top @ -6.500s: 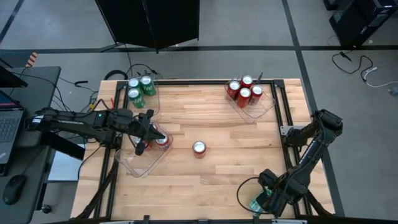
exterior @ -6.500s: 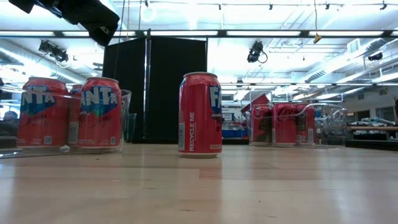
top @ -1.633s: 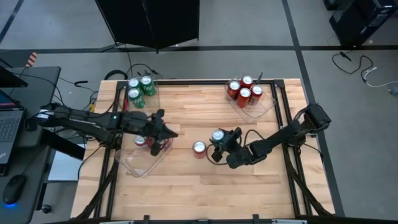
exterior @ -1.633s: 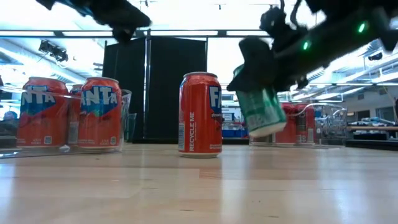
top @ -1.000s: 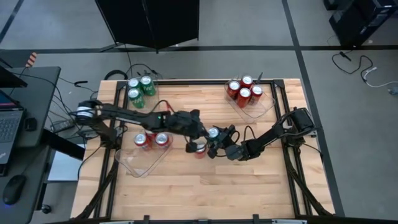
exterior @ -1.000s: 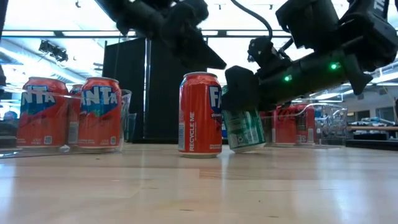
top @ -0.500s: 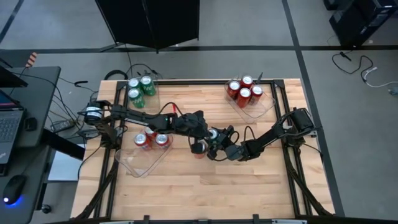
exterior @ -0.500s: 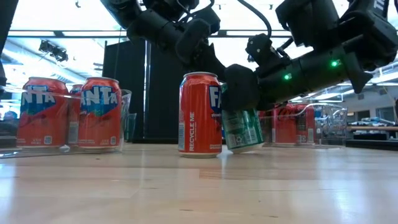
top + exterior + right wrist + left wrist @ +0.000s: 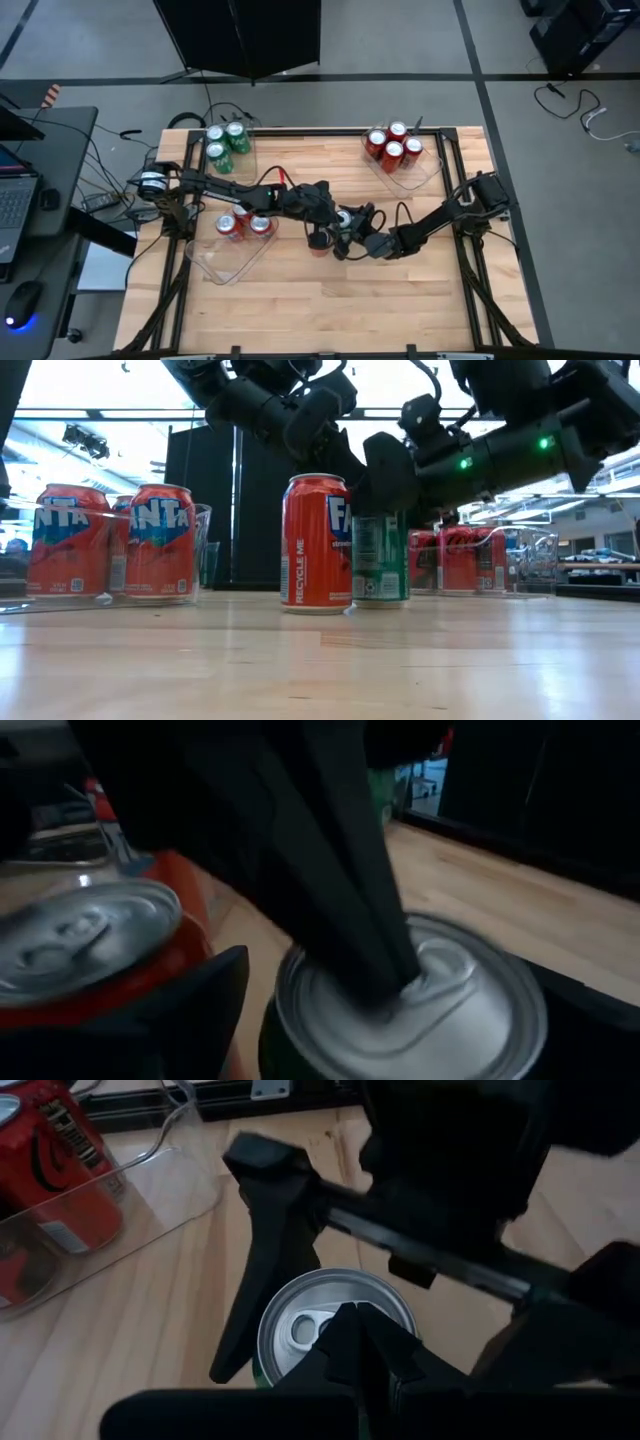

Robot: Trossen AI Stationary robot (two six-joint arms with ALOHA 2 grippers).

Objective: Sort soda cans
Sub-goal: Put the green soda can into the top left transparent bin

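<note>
Green can stands upright mid-table, close to the lone red can. Right gripper straddles it, jaws wide, gripping nothing. Left gripper, fingers closed and empty, pokes its lid from above.

The left claw, fingers pressed together, rested on a silver can top; the right claw's fingers flanked that can.
</note>
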